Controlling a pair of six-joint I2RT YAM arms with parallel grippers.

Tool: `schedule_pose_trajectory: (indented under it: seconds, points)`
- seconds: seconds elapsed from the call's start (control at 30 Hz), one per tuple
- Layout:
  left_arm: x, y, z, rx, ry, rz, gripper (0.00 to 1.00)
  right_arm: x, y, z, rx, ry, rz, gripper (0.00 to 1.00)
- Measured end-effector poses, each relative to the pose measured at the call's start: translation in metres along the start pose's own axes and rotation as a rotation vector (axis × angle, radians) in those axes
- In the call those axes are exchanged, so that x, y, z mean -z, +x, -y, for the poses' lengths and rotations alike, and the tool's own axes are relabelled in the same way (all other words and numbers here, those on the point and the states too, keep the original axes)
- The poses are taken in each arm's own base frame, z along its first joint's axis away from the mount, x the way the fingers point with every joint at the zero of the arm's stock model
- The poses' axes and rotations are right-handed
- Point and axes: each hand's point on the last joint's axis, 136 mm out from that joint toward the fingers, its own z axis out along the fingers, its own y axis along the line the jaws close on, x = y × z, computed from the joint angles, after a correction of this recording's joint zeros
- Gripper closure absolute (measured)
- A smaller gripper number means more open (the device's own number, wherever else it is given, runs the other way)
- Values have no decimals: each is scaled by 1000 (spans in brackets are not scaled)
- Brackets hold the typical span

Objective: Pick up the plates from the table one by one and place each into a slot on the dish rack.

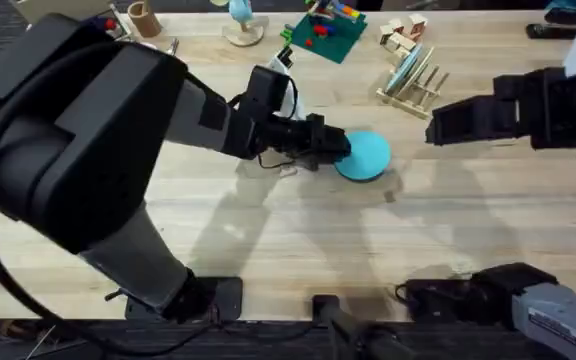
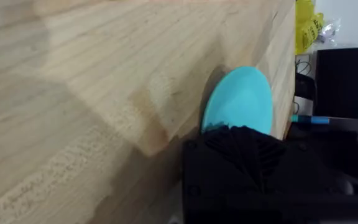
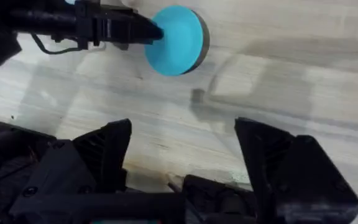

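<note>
The left gripper was at the blue plate, pinching its left rim. In the left wrist view the black finger overlapped the near edge of the disc, so I judged the fingers closed on the plate, though I could see just the one. The plate lay about mid-table, and seemed tipped up a little on its right side, with a shadow under it in the right wrist view.

What mattered next was the way to the rack. It stood far and to the right of the plate, near but not touching, with a pale plate already leaning in its pegs. So the carry would run away and rightward, and the disc would have to stand on edge to enter a slot.

The left arm reached low and nearly flat from the near left, wrist pointing right. The right gripper hung spread wide and empty above the right side of the table, clear of everything.
</note>
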Motion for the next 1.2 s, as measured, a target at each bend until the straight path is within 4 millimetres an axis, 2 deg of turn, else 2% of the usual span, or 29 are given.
schedule_pose_trajectory:
  seconds: [0.13, 0.53, 0.9, 1.03, 1.2]
  points:
    - [0, 0, 0, 0, 0, 0, 961, -13, 6, 3, -37, 3, -26, 7]
    - [0, 0, 0, 0, 0, 0, 961, -83, 19, 5, -189, -149, -61, 7]
    - [0, 0, 0, -1, 0, 0, 960, -126, 19, 7, -274, -278, 1, 7]
    - [0, 0, 0, -1, 0, 0, 960, -143, 21, 9, -308, -295, -18, 7]
    - [0, 0, 0, 0, 0, 0, 960, -163, 16, 12, -341, -300, -33, 7]
